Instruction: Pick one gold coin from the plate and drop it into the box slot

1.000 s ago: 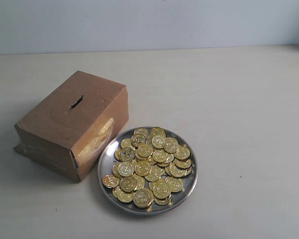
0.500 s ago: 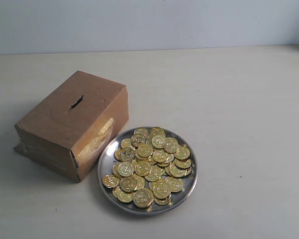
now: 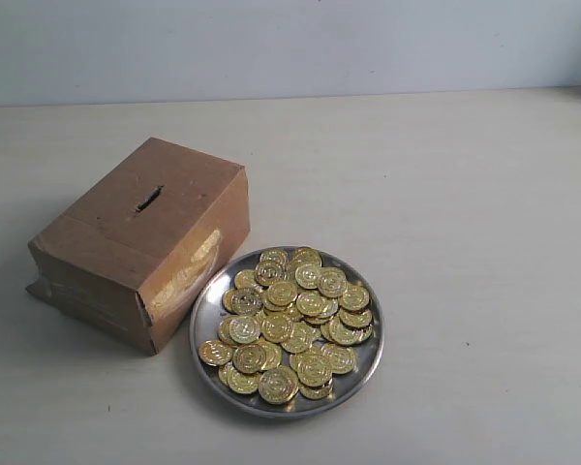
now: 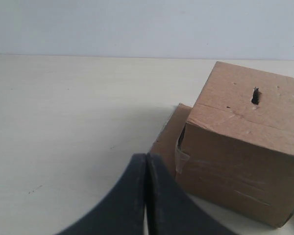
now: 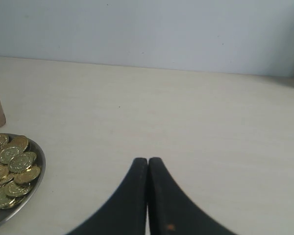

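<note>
A brown cardboard box (image 3: 140, 237) with tape strips stands left of centre, its dark slot (image 3: 149, 199) on the top face. Touching its near right corner is the silver plate (image 3: 368, 363), heaped with several gold coins (image 3: 292, 322). Neither arm shows in the exterior view. In the left wrist view my left gripper (image 4: 146, 157) is shut and empty, short of the box (image 4: 245, 147), whose slot (image 4: 255, 95) faces up. My right gripper (image 5: 148, 160) is shut and empty over bare table, with the plate's rim (image 5: 38, 183) and coins (image 5: 10, 169) off to one side.
The pale tabletop (image 3: 465, 213) stretches back to a light wall (image 3: 290, 44). A flattened cardboard flap (image 4: 169, 139) juts from the box's base toward my left gripper.
</note>
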